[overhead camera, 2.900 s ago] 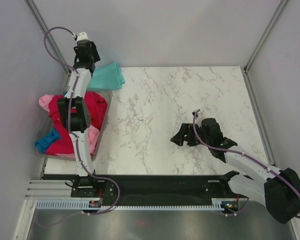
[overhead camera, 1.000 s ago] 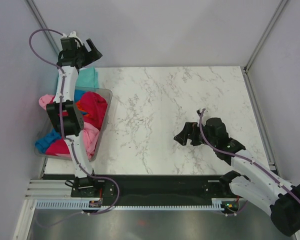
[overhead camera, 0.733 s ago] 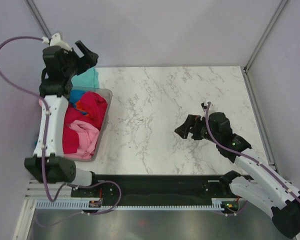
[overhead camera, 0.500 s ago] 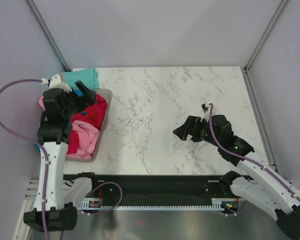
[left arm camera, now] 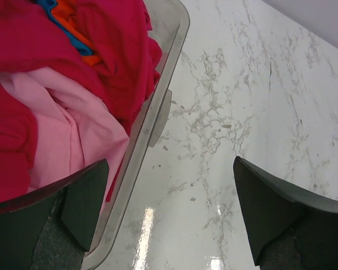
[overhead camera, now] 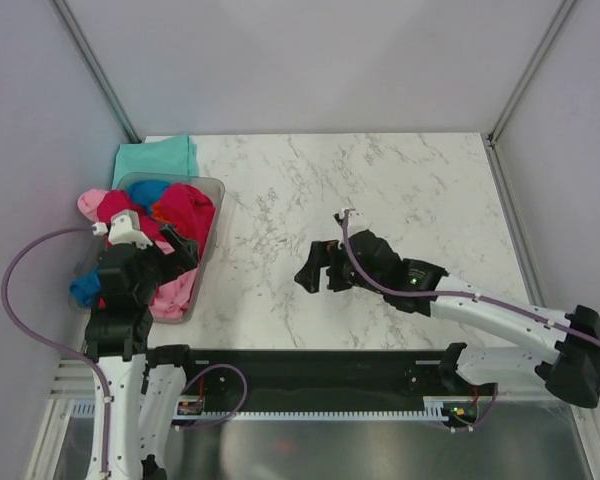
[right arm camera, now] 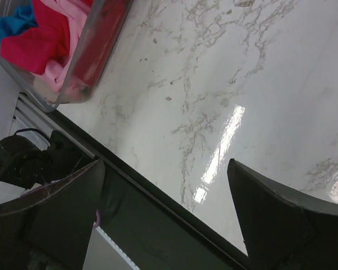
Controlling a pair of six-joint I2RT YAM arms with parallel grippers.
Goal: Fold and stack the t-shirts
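Note:
A folded teal t-shirt (overhead camera: 156, 158) lies flat at the table's back left corner. Crimson red (overhead camera: 185, 205), light pink (overhead camera: 92, 204) and blue (overhead camera: 83, 287) t-shirts lie heaped in the grey plastic tub (overhead camera: 216, 206). My left gripper (overhead camera: 177, 255) hovers open and empty over the tub's near right rim. In the left wrist view the red shirt (left arm camera: 112, 50) and the pink shirt (left arm camera: 67, 140) lie left of my gripper (left arm camera: 169, 216). My right gripper (overhead camera: 310, 272) is open and empty above the bare table's middle, also in the right wrist view (right arm camera: 166, 211).
The tub's clear rim (left arm camera: 158, 109) runs between the left fingers. The right wrist view shows the tub (right arm camera: 98, 48) at upper left and the black strip at the table's front edge (right arm camera: 158, 219). Metal frame posts (overhead camera: 95, 65) stand at the back corners.
My left arm has swung from the back left corner by the teal shirt to the tub's near side. My right gripper has moved left towards the table's middle.

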